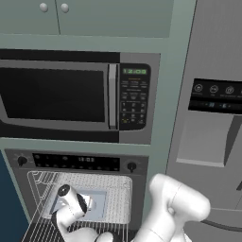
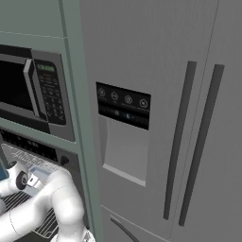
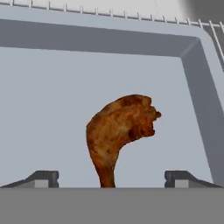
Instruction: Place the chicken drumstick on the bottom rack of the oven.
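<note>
The chicken drumstick (image 3: 118, 131), glossy reddish-brown, lies on the flat floor of a pale grey tray (image 3: 52, 87), thick end away from the hand and thin end pointing back toward it. My gripper (image 3: 111, 177) is open, its fingers (image 3: 43, 177) set wide on either side of the thin end and clear of the meat. Thin wire bars of a rack (image 3: 109, 12) run beyond the tray's far rim. In the left base view the oven (image 1: 75, 163) stands open and my arm's wrist (image 1: 73, 203) reaches over the tray (image 1: 106, 203). A wire rack (image 1: 42, 227) extends toward me.
A microwave (image 1: 61, 94) with a dark glass door sits right above the oven. A steel fridge (image 2: 189, 118) with a dispenser panel fills the right side. The tray's raised walls (image 3: 201, 100) close in around the drumstick at the far and right sides.
</note>
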Available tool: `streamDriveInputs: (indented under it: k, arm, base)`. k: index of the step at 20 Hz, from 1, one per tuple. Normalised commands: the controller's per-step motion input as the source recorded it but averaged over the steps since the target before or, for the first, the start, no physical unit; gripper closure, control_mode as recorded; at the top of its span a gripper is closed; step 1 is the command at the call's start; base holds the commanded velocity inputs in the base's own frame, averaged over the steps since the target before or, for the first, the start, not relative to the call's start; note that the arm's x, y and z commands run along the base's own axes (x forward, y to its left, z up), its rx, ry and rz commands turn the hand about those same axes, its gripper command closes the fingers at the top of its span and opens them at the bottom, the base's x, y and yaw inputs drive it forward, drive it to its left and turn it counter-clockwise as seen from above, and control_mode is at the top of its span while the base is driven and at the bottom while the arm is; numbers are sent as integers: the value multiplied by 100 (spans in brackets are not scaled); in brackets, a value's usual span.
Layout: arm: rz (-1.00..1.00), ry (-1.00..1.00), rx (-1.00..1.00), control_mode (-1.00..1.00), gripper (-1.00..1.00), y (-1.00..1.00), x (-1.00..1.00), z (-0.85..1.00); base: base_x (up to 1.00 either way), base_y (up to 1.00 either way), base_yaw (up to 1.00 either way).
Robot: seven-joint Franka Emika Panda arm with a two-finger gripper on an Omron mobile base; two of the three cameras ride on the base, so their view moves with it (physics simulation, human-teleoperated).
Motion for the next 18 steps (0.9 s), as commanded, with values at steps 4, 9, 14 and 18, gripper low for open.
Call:
streamDriveInputs:
  k: [4,9,14,18]
  arm:
    - [0,-2,0,-100,-100,0,-24,63]
    - [0,-3,-7,-100,-100,8,-53,82]
    - [0,0,-6,-100,-100,4,-68,91]
    - [0,0,0,-100,-100,0,-81,100]
  base:
    - [0,0,0]
    - [0,0,0]
    - [0,0,0]
    - [0,0,0]
